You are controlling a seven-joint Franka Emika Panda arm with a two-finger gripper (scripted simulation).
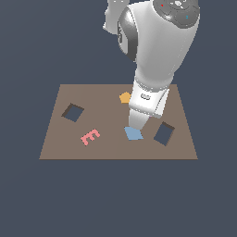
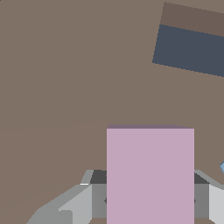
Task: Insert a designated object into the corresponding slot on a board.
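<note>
The pale lilac-pink block (image 2: 150, 175) fills the wrist view, and my gripper (image 2: 150, 199) is shut on it, with a grey finger (image 2: 87, 199) showing on each side. The block hangs above the brown board (image 2: 65, 87). The dark elongated slot (image 2: 190, 52) lies a short way beyond the block. In the exterior view my gripper (image 1: 135, 124) points down just above the blue tile (image 1: 134, 134), to the exterior view's left of the tilted slot (image 1: 164, 133). The arm hides the block there.
On the board (image 1: 111, 148) sit an orange pentagon (image 1: 125, 97), a pink E-shaped piece (image 1: 90, 136) and a squarer dark cutout (image 1: 72, 112) toward the exterior view's left. A blue tile corner (image 2: 222, 166) shows at the wrist view's edge.
</note>
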